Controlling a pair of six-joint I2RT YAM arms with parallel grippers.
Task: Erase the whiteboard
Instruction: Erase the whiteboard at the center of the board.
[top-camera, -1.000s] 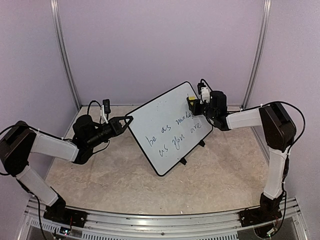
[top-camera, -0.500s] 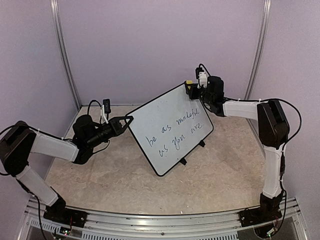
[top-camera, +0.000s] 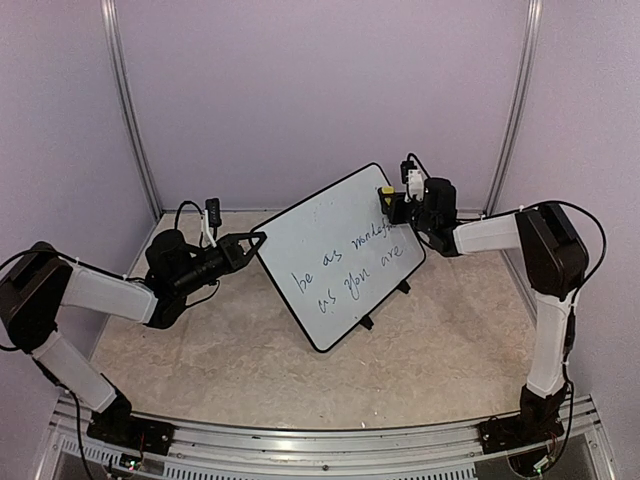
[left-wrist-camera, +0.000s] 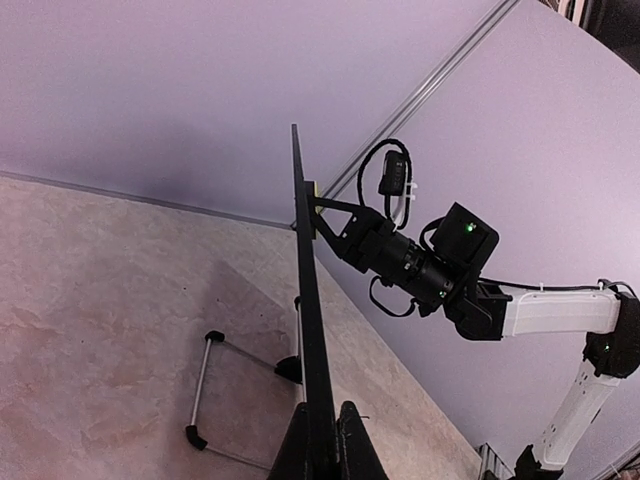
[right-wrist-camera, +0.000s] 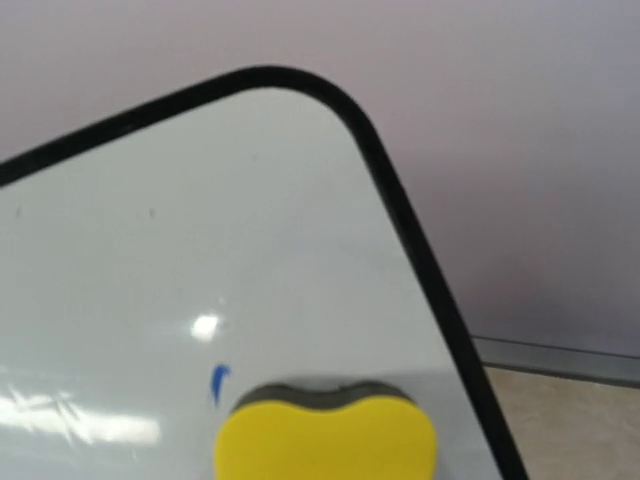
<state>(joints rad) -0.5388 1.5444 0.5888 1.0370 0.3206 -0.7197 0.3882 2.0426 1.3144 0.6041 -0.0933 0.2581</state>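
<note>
My left gripper (top-camera: 257, 240) is clamped shut on the board's left corner, steadying it. The board (top-camera: 335, 235) stands tilted mid-table (top-camera: 200, 350), with the writing (top-camera: 350, 268) unwiped across its lower half. At the far top corner my right gripper (top-camera: 392, 205) pinches the sponge (right-wrist-camera: 325, 435), which sits against bare white above the words. I judge the stroke should sweep down through both lines, with pressure firm and even against the left hold.
</note>
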